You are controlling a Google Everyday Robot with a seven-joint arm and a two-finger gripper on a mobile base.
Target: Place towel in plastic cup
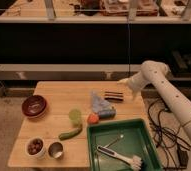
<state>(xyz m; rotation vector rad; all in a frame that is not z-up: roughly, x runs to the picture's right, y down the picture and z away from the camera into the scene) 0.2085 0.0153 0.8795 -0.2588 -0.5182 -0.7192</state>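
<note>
The towel (101, 104) is a blue-grey cloth lying bunched on the wooden table (54, 92), right of the middle. The plastic cup (75, 116) is pale green and stands just left of the towel, with a small gap between them. My gripper (123, 81) is at the end of the white arm (161, 87) that comes in from the right. It hovers over the table's back right part, above and right of the towel, and holds nothing that I can see.
A dark striped block (113, 96) lies behind the towel. An orange fruit (92, 119) and a green cucumber (70, 133) lie near the cup. A red bowl (34, 106), a white bowl (35, 146), a metal cup (55, 149) stand left. A green tray (139, 131) holds a brush (120, 158).
</note>
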